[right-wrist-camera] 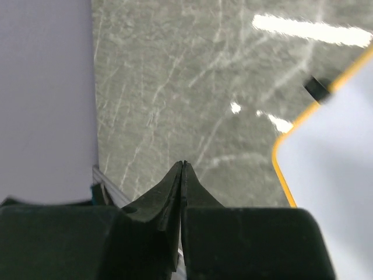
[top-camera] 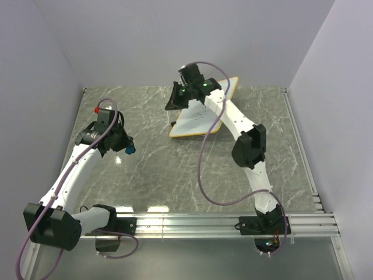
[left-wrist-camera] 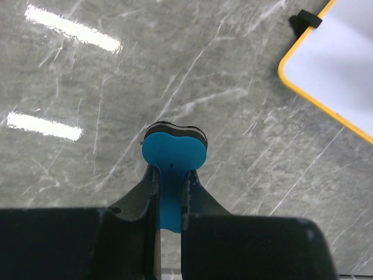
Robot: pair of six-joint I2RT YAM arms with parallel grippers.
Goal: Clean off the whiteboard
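The whiteboard [top-camera: 201, 119], white with an orange-yellow rim and small black feet, lies at the back middle of the table, partly under my right arm. Faint marks show on it near the right gripper. It also shows in the left wrist view [left-wrist-camera: 344, 76] and the right wrist view [right-wrist-camera: 332, 175]. My left gripper [top-camera: 125, 146] is shut on a blue bow-tie eraser [left-wrist-camera: 173, 154], held above the table to the left of the board. My right gripper [top-camera: 173, 100] is shut and empty, raised over the board's left back edge.
The table [top-camera: 157, 175] is grey marble with low metal rails at its edges. Pale walls close in on the left, back and right. A cable [top-camera: 204, 169] loops down from the right arm over the table.
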